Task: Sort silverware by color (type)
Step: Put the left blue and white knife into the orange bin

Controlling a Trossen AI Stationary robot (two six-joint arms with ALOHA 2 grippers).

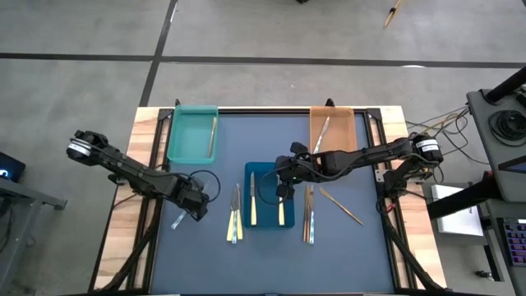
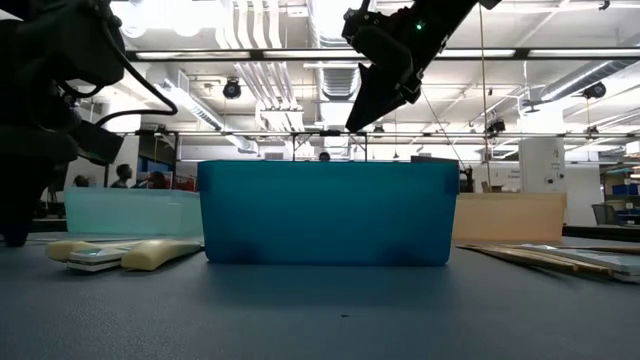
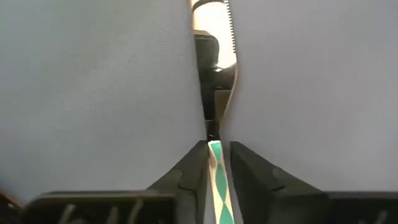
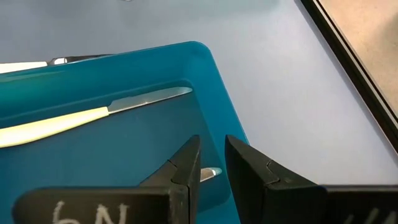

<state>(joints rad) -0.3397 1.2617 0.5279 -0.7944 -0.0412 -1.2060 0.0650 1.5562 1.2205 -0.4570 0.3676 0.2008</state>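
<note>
Silverware is what we are sorting, and one piece is between our left tool's fingers right now. The two dark fingers are closing on a slim knife with a shiny metal blade (image 3: 214, 68), low over the dark blue desk (image 1: 370, 247), near its left side. We see the pale handle end (image 1: 178, 220) poking out from under the tool. The knife's long line runs straight out from between the fingers, with the saw-edged blade pointing away from the wrist. From above, the knife lies on a slant, not lined up with the trays.

Our right tool (image 4: 212, 163) hangs over the deep blue plastic tray (image 1: 269, 168) in the middle. Its fingers sit close together with a small gap, and we see nothing between them.

We think the job is partly done. The deep blue tray has two cream-yellow handled pieces (image 1: 253, 210) lying long-ways, side by side. The teal plastic tray (image 1: 185, 136) at the back left has one thin gold-tan piece (image 1: 213, 136) by its right wall. The orange plastic tray (image 1: 345, 123) at the back right has one silvery piece (image 1: 321, 133), tipped a little.

Lots is left. A small bunch of pieces (image 1: 234, 215) lies on the desk just left of the blue tray. Another bunch (image 1: 308, 215) lies just right of it, and one thin tan piece (image 1: 341, 205) lies slanted farther right.
</note>
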